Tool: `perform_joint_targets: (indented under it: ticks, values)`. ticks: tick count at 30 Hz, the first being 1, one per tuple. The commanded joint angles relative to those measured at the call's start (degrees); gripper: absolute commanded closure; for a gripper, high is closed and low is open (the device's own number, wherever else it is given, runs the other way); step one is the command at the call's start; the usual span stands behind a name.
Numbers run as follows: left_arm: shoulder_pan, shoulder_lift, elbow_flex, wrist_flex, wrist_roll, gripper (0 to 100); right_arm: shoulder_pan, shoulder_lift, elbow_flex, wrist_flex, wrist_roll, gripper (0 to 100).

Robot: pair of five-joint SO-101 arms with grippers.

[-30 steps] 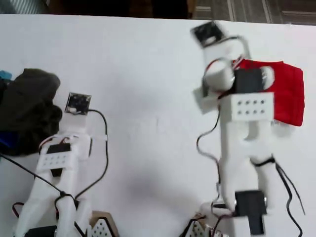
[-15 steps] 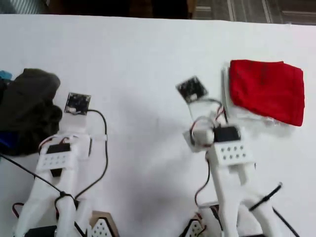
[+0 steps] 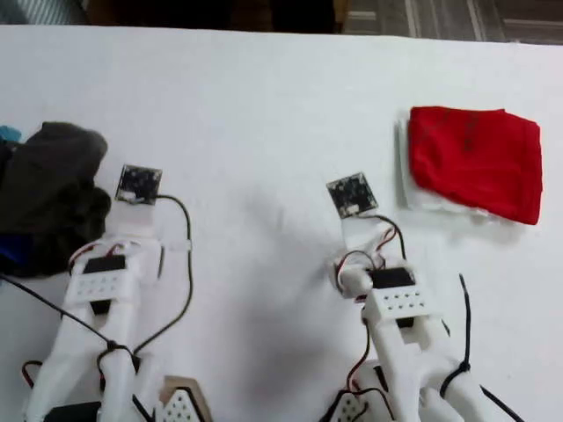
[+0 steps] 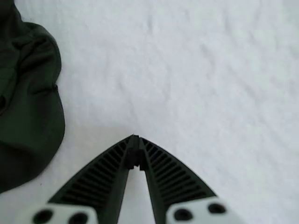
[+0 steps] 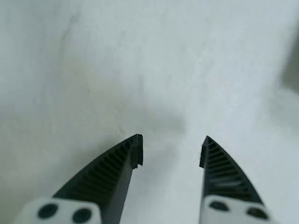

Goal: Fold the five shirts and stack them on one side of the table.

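Note:
A folded red shirt (image 3: 475,161) lies at the right side of the white table (image 3: 264,114), on top of a folded white one (image 3: 420,199) whose edge peeks out beneath it. A crumpled dark green shirt (image 3: 48,189) sits in a heap at the left edge; the same dark green shirt (image 4: 25,107) lies beside my left gripper (image 4: 134,151), which is shut and holds nothing. My right gripper (image 5: 170,151) is open over bare table, drawn back near its base, left of and nearer than the red shirt.
A bit of blue cloth (image 3: 9,134) shows behind the dark heap at the left edge, and more blue (image 3: 13,251) under it. Black cables (image 3: 180,264) trail from both arms along the near side. The table's far edge (image 3: 281,31) runs across the top.
The right arm has pulled back from the red shirt toward its base, leaving the shirt folded on the table. The left arm has not moved.

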Motion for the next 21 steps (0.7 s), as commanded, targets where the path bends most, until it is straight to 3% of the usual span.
perform_joint_targets:
  ticks: [1,5,9,12,16,21]
  values:
    - [0.44,-1.05,-0.4,-0.7,0.26,97,-0.31,0.75,-0.09,-2.07,-0.7,80.0]
    - [-0.44,-1.76,-2.86,1.32,0.0,97,-0.31,0.75,-0.09,-2.15,-0.88,80.0]
    - [-8.09,-3.69,-18.24,15.38,0.09,97,-0.31,0.84,-0.09,-2.15,-0.88,80.0]
    - [-15.47,-2.81,-31.78,23.74,0.0,89,-0.31,0.84,0.0,-2.15,-0.88,80.0]
    - [-24.09,3.34,-44.44,28.48,-0.09,79,-0.31,0.84,0.0,-2.15,-0.88,80.0]
    - [-29.63,17.14,-55.16,33.23,-1.58,79,-0.31,0.84,0.09,-2.51,-0.88,80.0]
